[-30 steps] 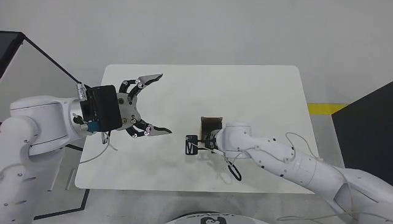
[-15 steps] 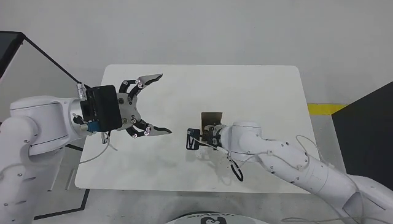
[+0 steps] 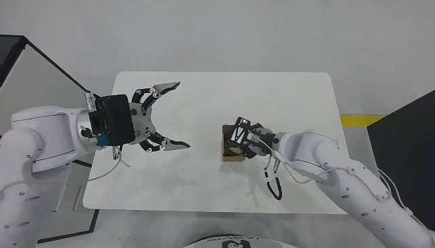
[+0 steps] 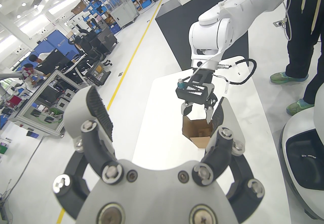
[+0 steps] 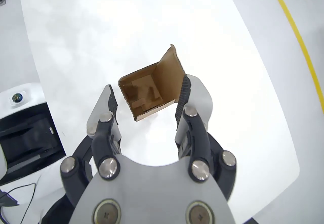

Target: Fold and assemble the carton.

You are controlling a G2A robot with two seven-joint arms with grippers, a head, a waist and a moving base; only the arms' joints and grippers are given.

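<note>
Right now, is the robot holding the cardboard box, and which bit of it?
Nothing is held. The right end effector hangs open over the carton, a finger on each side, not gripping. The left end effector is open and empty.

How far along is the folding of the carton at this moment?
Done: the carton stands on the table as a box, and its bottom flaps look folded in. In hand: the right jaws hang open over it, one on each side, gripping nothing; the left jaws are open and apart from it. Left: the top is open, with one flap upright, not yet folded down.
</note>
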